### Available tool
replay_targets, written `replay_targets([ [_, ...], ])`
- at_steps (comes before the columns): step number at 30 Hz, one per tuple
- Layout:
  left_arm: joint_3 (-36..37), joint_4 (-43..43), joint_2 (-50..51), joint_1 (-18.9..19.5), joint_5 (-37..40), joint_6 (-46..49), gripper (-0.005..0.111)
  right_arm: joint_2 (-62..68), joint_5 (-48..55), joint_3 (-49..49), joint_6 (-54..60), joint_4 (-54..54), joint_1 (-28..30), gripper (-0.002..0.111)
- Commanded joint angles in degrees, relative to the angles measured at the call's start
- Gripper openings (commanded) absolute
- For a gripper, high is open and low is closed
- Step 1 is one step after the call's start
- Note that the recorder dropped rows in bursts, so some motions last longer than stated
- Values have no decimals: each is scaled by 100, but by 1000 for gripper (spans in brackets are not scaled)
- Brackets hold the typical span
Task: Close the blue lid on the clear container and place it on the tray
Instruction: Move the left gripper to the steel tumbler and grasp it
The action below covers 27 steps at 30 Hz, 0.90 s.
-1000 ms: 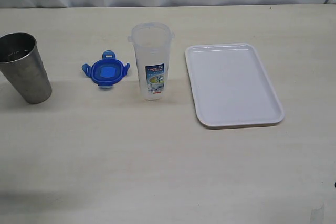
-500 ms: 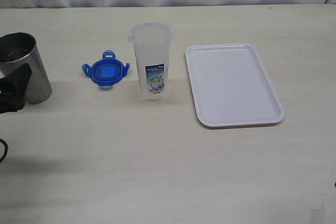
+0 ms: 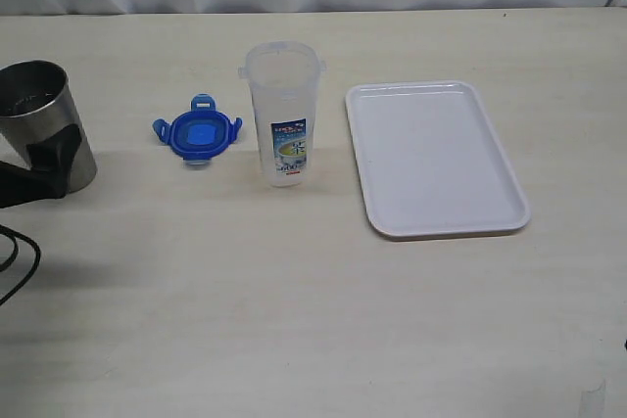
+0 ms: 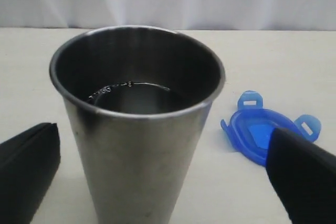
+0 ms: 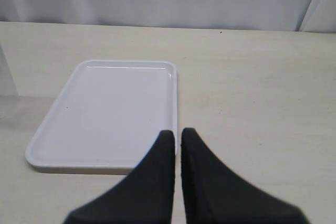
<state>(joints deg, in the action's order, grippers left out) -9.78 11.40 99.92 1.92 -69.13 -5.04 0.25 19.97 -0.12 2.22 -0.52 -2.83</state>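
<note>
The desk (image 3: pixel 294 320) is left open in front. At its left edge, the steel cup (image 4: pixel 137 129) is flanked by the spread, empty left gripper (image 4: pixel 163 135). The right gripper (image 5: pixel 177 136) is closed, empty.

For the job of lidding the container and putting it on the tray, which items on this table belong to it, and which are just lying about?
Belongs to the job:
blue lid
clear container
white tray

Just lying about:
steel cup
</note>
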Motion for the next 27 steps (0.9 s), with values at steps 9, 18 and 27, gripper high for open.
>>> replay_targets([
  [9, -712, -111, 750, 2, -83, 49, 102, -25, -16, 12, 0, -16, 25, 5],
  [18, -1007, -101, 1045, 2, -83, 35, 102, -25, -16, 12, 0, -16, 25, 5],
  [27, -1169, -89, 1274, 2, -83, 35, 102, -25, -16, 12, 0, -16, 25, 5],
])
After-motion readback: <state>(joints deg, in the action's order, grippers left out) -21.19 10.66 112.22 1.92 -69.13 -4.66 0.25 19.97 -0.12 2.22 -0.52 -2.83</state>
